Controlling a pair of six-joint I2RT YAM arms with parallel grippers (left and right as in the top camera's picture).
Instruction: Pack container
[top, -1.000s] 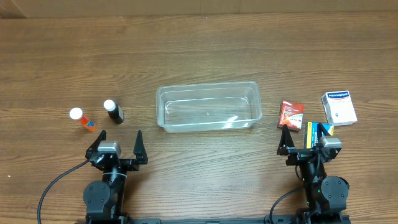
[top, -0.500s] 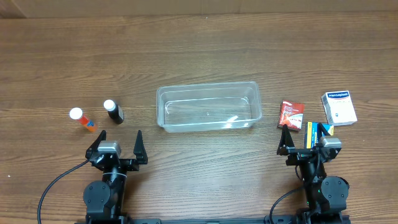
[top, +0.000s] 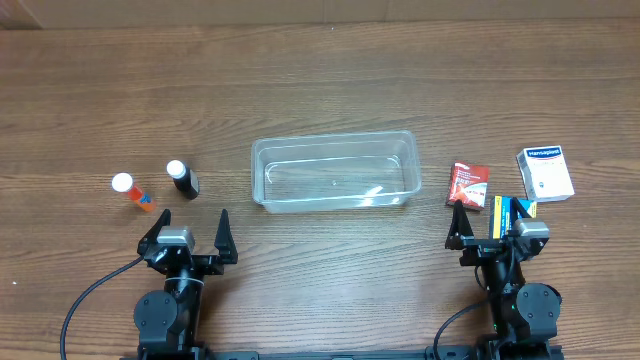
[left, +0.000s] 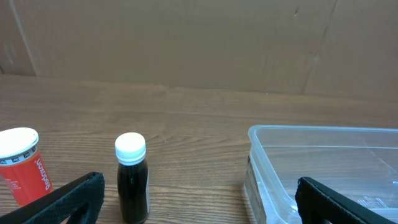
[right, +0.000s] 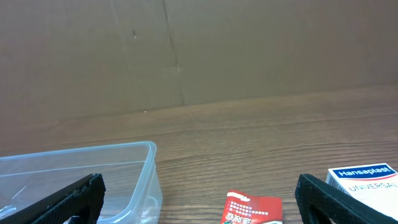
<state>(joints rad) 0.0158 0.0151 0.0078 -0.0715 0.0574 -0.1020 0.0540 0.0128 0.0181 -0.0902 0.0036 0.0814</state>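
Observation:
The clear plastic container (top: 334, 171) sits empty at the table's middle; it also shows in the left wrist view (left: 323, 168) and the right wrist view (right: 81, 177). To its left stand a dark bottle with a white cap (top: 182, 179) (left: 131, 177) and an orange bottle with a white cap (top: 132, 191) (left: 22, 165). To its right lie a red sachet (top: 467, 184) (right: 252, 210), a white-and-blue plaster box (top: 545, 173) (right: 367, 186) and a small blue-and-yellow box (top: 512, 211). My left gripper (top: 188, 235) (left: 199, 202) and right gripper (top: 490, 225) (right: 199, 199) are open and empty at the near edge.
A brown cardboard wall (left: 186, 43) stands behind the wooden table (top: 330, 90). The blue-and-yellow box lies right against my right gripper's far finger.

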